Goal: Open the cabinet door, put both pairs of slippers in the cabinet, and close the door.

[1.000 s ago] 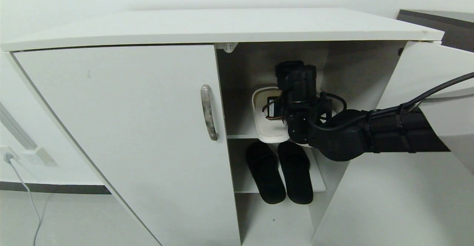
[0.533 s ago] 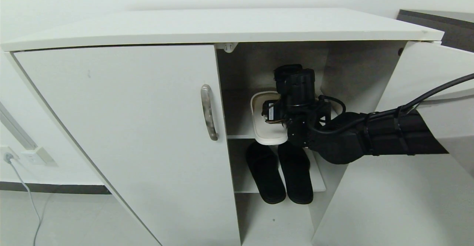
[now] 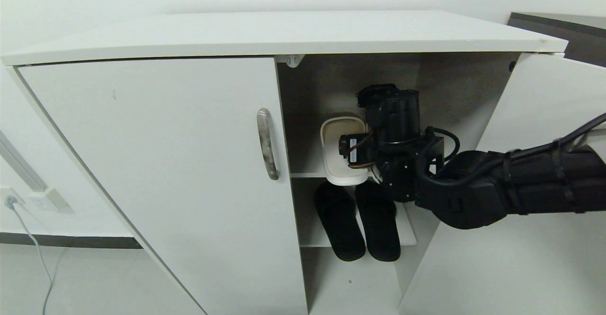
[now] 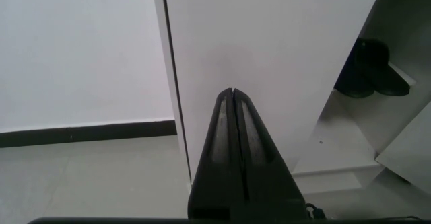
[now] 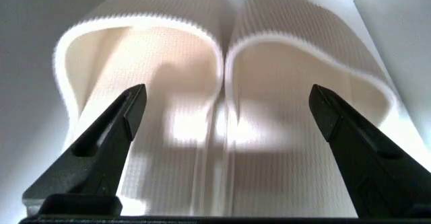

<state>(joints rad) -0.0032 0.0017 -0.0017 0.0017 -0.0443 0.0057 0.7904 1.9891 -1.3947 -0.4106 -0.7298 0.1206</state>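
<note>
Slippers (image 5: 182,116): cream, ribbed, side by side

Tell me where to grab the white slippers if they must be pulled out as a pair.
Pinch the inner strap edges of the white slippers where they touch, coming straight in from the cabinet's open front. They lie flat, side by side, heels toward the opening, so one bite would likely take both. The open right gripper faces that seam.

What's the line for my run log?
right end effector: open at white slippers | black slippers: lower shelf | left end effector: shut | door: open
</note>
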